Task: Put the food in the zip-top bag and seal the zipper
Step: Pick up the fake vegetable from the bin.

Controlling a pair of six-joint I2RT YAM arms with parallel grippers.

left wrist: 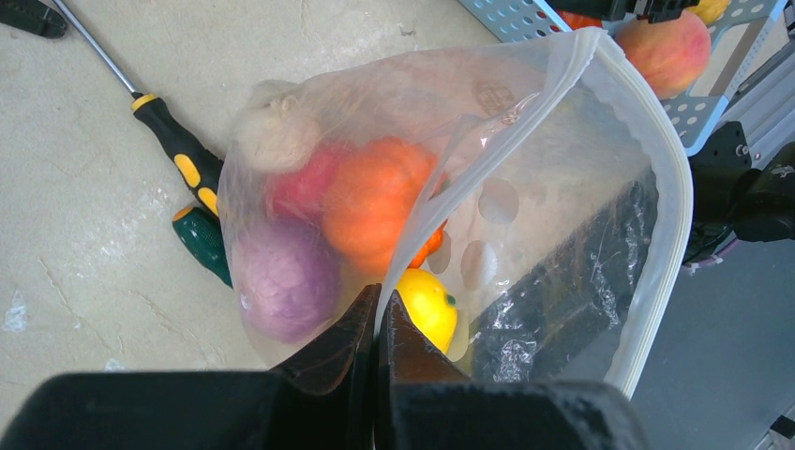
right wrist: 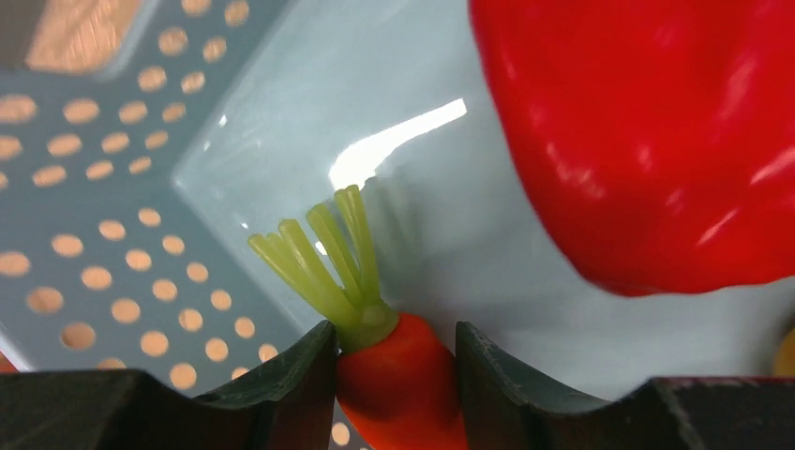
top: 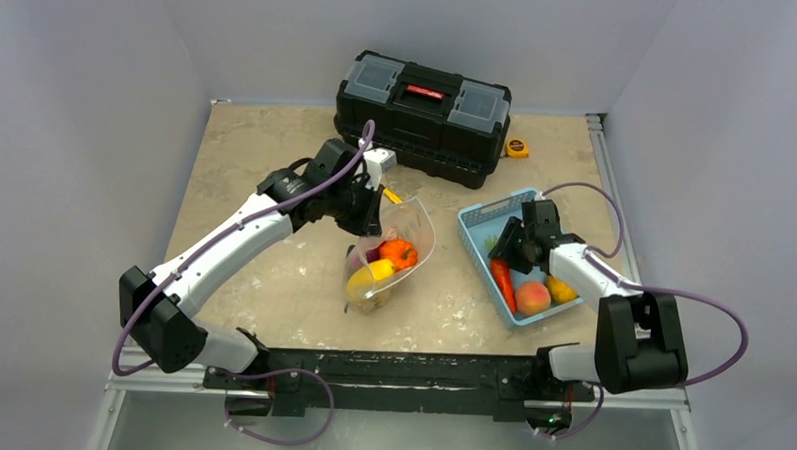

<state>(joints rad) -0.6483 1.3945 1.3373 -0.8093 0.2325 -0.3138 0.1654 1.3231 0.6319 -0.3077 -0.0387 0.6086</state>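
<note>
Pinching carrot's (right wrist: 398,394) leafy end with right gripper (right wrist: 394,336), body toward 6 o'clock; clamping bag (top: 420,228), at 9 o'clock, with left gripper (left wrist: 378,319).

The zip-top bag (left wrist: 562,122) is thin clear plastic film, glossy and crinkled, with a thicker ribbed strip along its rim. The carrot (right wrist: 403,384) and the red fruit (right wrist: 647,141) are smooth, shiny hard plastic. The pale blue basket (right wrist: 112,187) is perforated plastic with a soft sheen. The counter (top: 267,150) looks matt, mottled and stone-like.
</note>
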